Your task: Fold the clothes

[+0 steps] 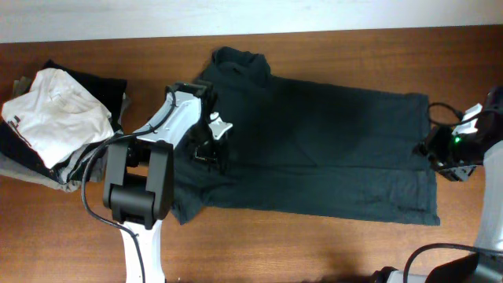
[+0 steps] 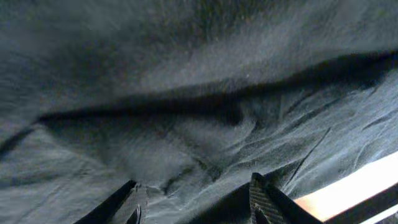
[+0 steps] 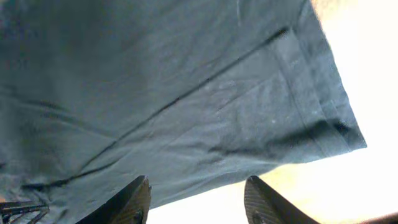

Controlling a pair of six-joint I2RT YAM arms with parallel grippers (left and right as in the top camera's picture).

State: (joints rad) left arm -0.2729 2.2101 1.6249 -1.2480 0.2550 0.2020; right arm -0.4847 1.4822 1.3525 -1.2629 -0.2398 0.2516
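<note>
A reddish-brown wooden table [image 1: 314,251] fills the view, a pale strip [image 1: 236,14] bordering its far edge.

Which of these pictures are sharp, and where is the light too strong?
Overhead: sharp, evenly lit, the dark shirt reads clearly. Left wrist: the shirt is soft and blurred, the table strip blown out. Right wrist: sharper, but the table is washed out by glare.

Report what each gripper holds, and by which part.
Nothing is held. The right gripper is open over the shirt hem; the left gripper is open on rumpled cloth.
</note>
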